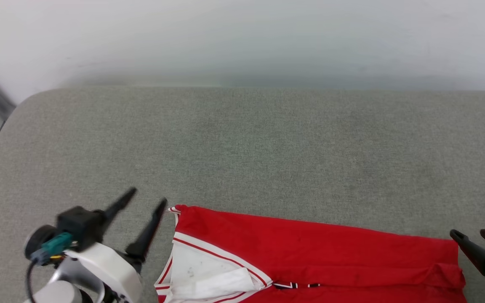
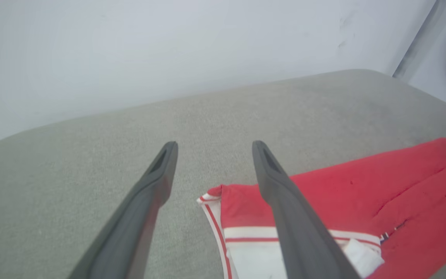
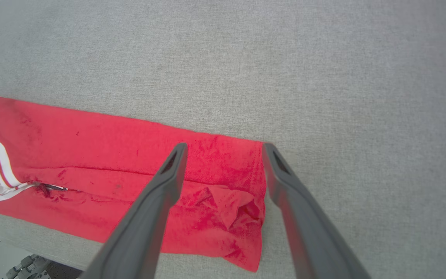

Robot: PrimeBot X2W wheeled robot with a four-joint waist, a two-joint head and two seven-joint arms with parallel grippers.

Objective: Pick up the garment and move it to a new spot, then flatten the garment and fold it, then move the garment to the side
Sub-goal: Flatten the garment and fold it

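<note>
Both claws spread, nothing held. The garment [image 1: 310,248] lies on the grey surface [image 1: 267,147] as a long red band running along that surface's near edge; the far half of the surface is bare up to the wall [image 1: 242,38]. Plain red side up, white sleeve [image 1: 209,269] with striped trim showing at the band's left end. Left gripper [image 1: 148,197] sits over the surface's near-left part, fingertips just beside the garment's left corner, apart from the cloth as far as I can tell. Right gripper [image 1: 470,232] is over the near-right part, just off the band's right end; its wrist view has the fingers straddling that corner from above. Progress, my read: relocate and flatten look done, and at least one lengthwise fold is in, since a folded edge runs along the band. The right end [image 3: 230,205] is crumpled, so the fold isn't clean. Left to do: likely tidy that end, fold the band crosswise, then shift the bundle to the side.
</note>
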